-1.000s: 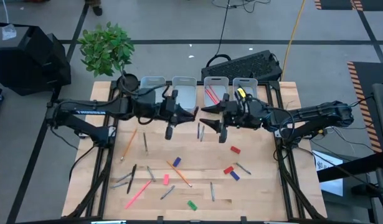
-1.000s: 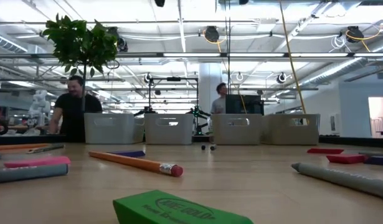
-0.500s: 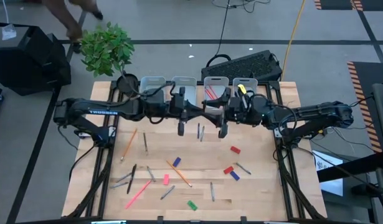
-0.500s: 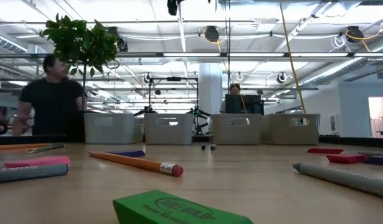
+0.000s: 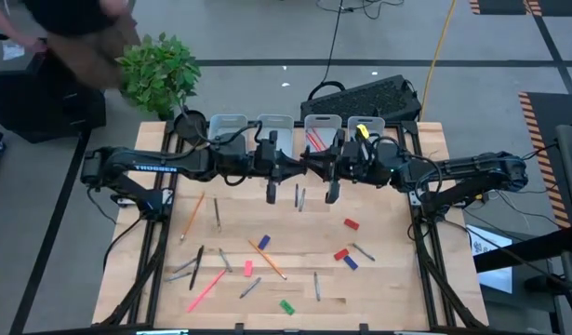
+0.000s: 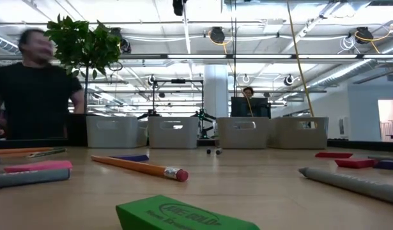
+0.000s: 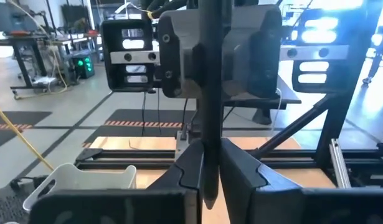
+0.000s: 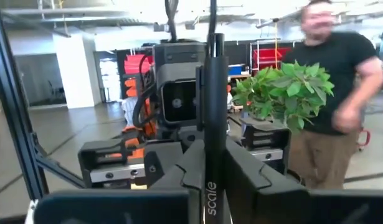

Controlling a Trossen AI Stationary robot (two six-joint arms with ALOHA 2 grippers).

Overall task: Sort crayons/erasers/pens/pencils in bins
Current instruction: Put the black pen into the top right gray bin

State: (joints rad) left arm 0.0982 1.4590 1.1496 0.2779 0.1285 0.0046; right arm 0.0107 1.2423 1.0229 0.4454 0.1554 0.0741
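While the left gripper (image 5: pixel 287 168) and right gripper (image 5: pixel 315 168) meet at upper centre, below the bins (image 5: pixel 275 122), each pinches a dark pen (image 8: pixel 215 124), which we judge to be one pen mid-handover. Next, one gripper must release. Erasers (image 5: pixel 351 224) lie lower right.

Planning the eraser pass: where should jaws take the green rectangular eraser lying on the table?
Across its short width, mid-length, coming straight down: the green rectangular eraser lies flat, with bare wooden table beside both long sides.
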